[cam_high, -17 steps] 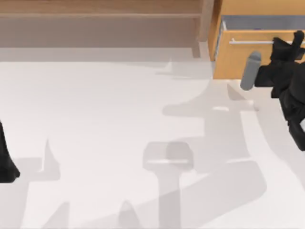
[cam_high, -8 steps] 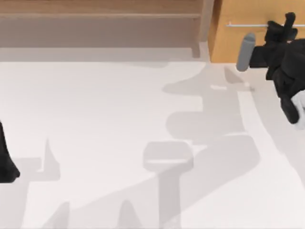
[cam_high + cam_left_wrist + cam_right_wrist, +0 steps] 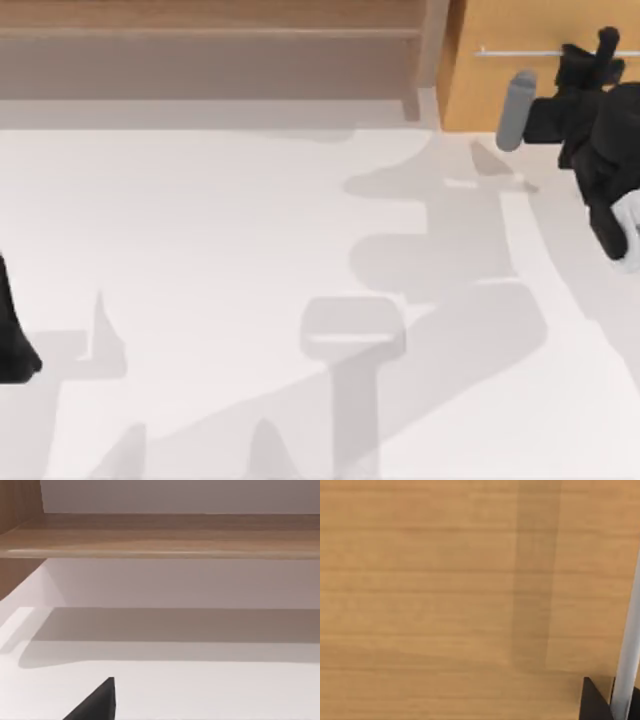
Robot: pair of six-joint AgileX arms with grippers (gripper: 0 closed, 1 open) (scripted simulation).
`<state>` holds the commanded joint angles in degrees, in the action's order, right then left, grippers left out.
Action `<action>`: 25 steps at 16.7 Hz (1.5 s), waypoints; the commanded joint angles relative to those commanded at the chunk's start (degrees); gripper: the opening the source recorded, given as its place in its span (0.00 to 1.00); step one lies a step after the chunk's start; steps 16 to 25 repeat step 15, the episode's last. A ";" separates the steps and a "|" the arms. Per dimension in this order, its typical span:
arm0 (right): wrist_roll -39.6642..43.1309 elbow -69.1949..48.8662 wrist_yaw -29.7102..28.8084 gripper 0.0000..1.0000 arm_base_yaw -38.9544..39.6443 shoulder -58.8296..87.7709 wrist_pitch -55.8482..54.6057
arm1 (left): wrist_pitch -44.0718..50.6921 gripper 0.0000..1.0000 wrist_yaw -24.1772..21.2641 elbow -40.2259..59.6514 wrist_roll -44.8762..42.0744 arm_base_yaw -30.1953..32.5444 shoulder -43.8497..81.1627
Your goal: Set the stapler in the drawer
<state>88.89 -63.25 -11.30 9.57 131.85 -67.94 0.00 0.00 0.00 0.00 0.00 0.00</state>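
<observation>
Right pincer (image 3: pixel 598 52) sits at the drawer (image 3: pixel 500 85) handle (image 3: pixel 520 51), top right; fingers around the bar, can't tell if clamped. Left arm parked at tabletop (image 3: pixel 220 230) left edge; its pincer state can't be told.

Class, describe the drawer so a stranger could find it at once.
Start at the long brown wooden shelf along the table's far edge and follow it to the right end. There stands the light orange-brown wooden drawer front, shut, with the right gripper at it. Its thin silver bar handle sets it apart.

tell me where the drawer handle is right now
The drawer handle runs across the orange-brown drawer front at the top view's far right, beside the shelf, with the right claw at it.
</observation>
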 joint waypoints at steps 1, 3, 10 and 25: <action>0.00 0.00 0.00 0.38 0.00 0.00 0.00 | 0.00 1.00 0.00 0.00 0.00 0.00 0.00; 0.00 0.00 0.00 0.53 0.00 0.00 0.00 | 0.00 1.00 0.00 0.00 0.00 0.00 0.00; 0.00 0.00 0.00 1.00 0.00 0.00 0.00 | 0.00 1.00 0.00 0.00 0.00 0.00 0.00; 0.00 0.00 0.00 1.00 0.00 0.00 0.00 | 0.00 1.00 0.00 0.00 0.00 0.00 0.00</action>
